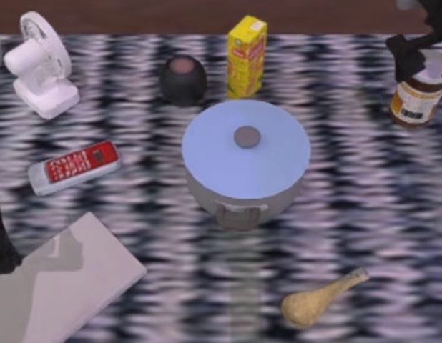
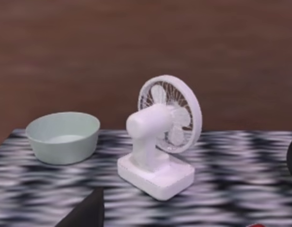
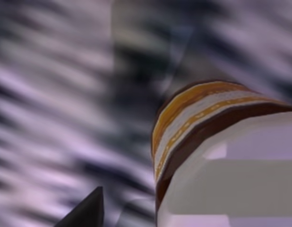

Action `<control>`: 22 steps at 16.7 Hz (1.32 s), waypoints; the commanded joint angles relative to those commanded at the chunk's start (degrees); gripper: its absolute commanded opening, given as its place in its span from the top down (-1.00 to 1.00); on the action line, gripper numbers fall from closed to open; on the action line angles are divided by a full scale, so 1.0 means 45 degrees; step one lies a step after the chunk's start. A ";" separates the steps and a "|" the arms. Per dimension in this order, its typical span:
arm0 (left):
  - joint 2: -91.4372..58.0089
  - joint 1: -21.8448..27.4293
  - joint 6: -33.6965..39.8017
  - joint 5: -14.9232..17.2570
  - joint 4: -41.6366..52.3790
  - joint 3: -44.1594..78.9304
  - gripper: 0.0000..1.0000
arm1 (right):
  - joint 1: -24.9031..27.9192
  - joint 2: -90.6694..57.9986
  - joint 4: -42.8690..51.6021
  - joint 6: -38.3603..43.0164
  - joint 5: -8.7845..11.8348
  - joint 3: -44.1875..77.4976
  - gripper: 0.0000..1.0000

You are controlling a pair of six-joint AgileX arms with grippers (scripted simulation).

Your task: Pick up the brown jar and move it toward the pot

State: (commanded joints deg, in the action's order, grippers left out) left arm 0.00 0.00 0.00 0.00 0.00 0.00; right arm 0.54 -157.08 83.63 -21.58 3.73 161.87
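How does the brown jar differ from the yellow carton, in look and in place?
The brown jar is round with a white lid and dark contents; the yellow carton is a plain box shape.
The jar stands near the table's right edge, under the right gripper; the carton stands just behind the pot, with no gripper near it.
Both stand upright and bear printed labels.

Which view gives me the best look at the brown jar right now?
The top view: the brown jar stands at the table's far right, label and barcode visible, with the right gripper over its lid. The right wrist view shows only its lid and label close up. The left wrist view misses it.
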 joint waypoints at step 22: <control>0.0000 0.0000 0.0000 0.0000 0.0000 0.0000 -1.00 | 0.0054 0.0618 -0.2548 0.0044 0.0001 -0.3257 0.66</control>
State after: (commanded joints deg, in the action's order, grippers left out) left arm 0.00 0.00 0.00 0.00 0.00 0.00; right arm 0.78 -154.30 72.16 -21.38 3.74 147.21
